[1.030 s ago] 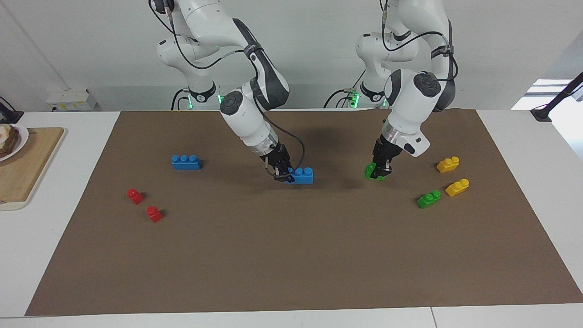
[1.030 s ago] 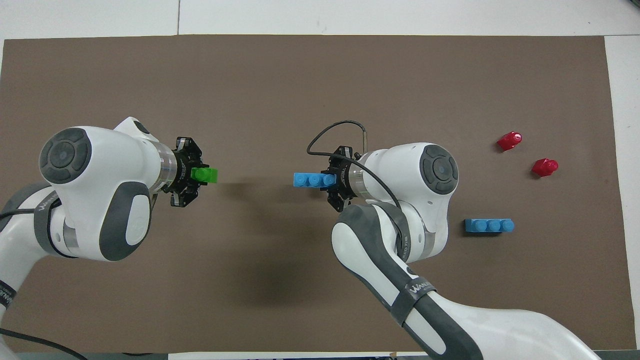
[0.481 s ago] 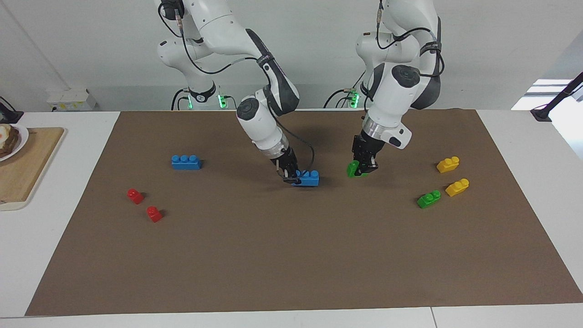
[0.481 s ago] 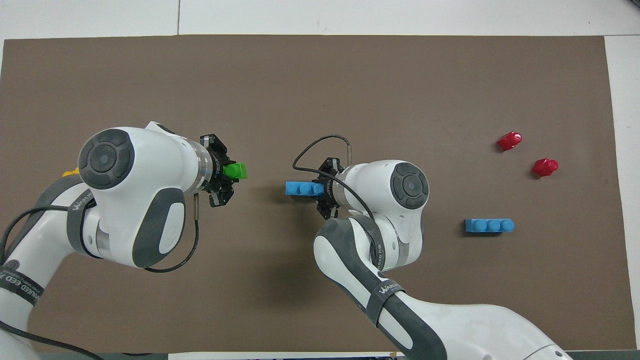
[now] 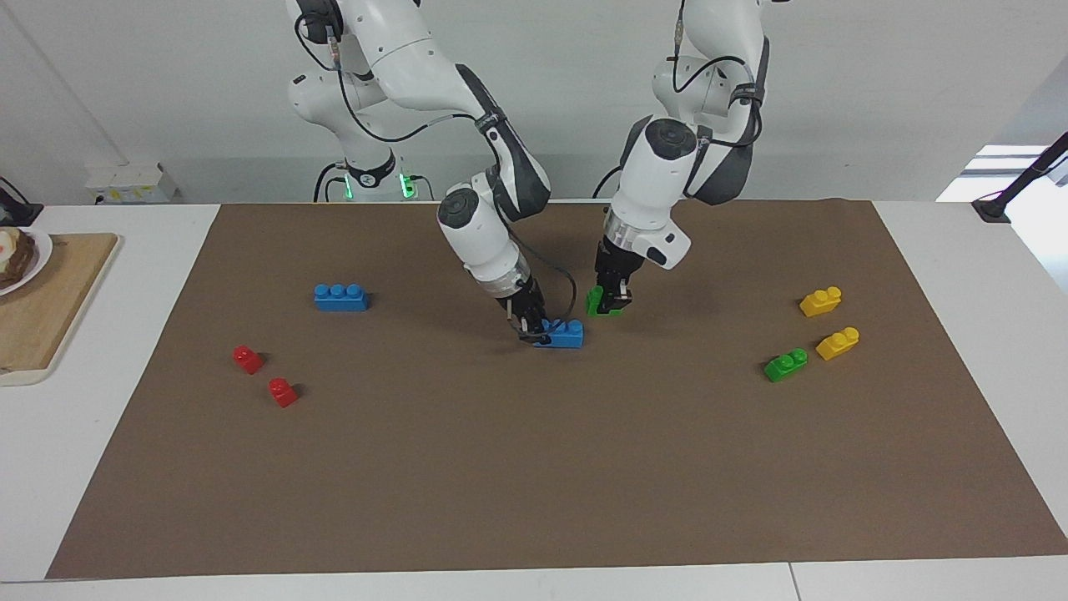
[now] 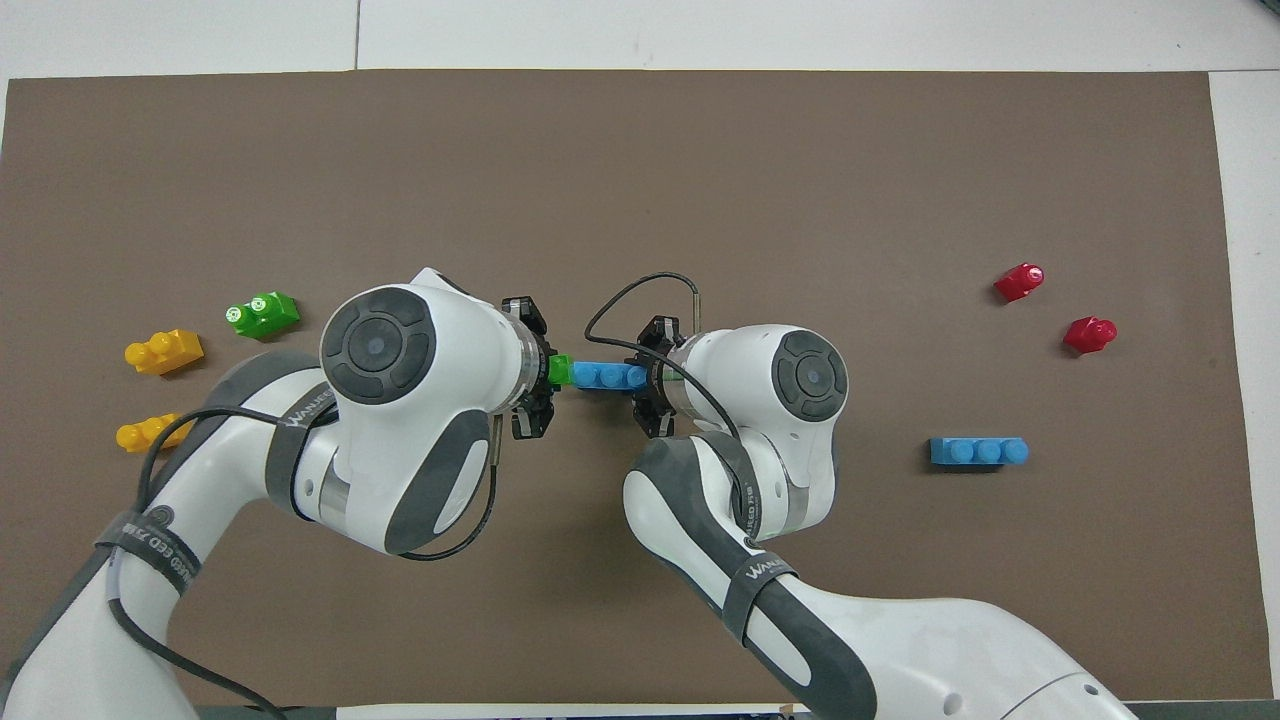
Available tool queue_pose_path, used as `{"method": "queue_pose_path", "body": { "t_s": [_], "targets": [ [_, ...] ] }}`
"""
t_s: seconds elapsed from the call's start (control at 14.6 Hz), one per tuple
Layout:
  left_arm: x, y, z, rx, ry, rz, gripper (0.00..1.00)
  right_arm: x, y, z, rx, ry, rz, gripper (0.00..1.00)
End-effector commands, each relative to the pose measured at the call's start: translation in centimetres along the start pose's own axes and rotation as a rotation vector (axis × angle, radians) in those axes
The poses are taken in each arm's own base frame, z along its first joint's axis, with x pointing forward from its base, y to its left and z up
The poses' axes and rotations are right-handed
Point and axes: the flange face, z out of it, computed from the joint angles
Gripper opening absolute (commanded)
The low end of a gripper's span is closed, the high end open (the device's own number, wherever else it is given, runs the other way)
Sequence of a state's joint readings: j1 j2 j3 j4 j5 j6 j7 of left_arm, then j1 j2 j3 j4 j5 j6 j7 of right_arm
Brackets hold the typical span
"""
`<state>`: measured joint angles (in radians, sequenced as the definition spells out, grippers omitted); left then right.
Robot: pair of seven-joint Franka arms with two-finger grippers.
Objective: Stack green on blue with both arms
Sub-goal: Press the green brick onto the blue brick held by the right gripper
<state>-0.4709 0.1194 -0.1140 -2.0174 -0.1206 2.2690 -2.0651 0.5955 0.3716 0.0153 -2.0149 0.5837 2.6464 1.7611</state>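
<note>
Green brick (image 5: pixel 596 301) clamped in left gripper (image 5: pixel 613 302); blue brick (image 5: pixel 564 334) clamped in right gripper (image 5: pixel 528 324). Align studs squarely, then press straight down.

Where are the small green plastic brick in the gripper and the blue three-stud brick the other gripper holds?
small green plastic brick (image 5: pixel 594 302), facing view, its side face.
blue three-stud plastic brick (image 5: pixel 566 334), facing view, its front face.

Lettering on my arms, mid-task
My grey forearm bands (image 6: pixel 768 574) are showing a white brand word, "WANLEED" as best I can read; nothing else is reading clearly.
</note>
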Motion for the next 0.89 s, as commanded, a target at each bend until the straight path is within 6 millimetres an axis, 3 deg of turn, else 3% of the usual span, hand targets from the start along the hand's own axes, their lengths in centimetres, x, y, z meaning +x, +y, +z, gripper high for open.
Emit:
{"method": "queue_pose_path", "body": {
  "t_s": [0.0,0.21,0.82],
  "targets": [
    [-1.8,0.6,0.8,-0.009,0.012,0.022,0.0,0.1,0.0,0.5,0.016,-0.005,0.013,0.0],
    [-3.8,0.1,2.7,-0.009,0.048,0.103,0.0,0.1,0.1,0.5,0.014,-0.005,0.013,0.0],
    [-4.4,1.3,4.7,0.0,0.04,-0.008,0.0,0.5,-0.5,0.3,0.02,-0.006,0.011,0.0]
  ]
}}
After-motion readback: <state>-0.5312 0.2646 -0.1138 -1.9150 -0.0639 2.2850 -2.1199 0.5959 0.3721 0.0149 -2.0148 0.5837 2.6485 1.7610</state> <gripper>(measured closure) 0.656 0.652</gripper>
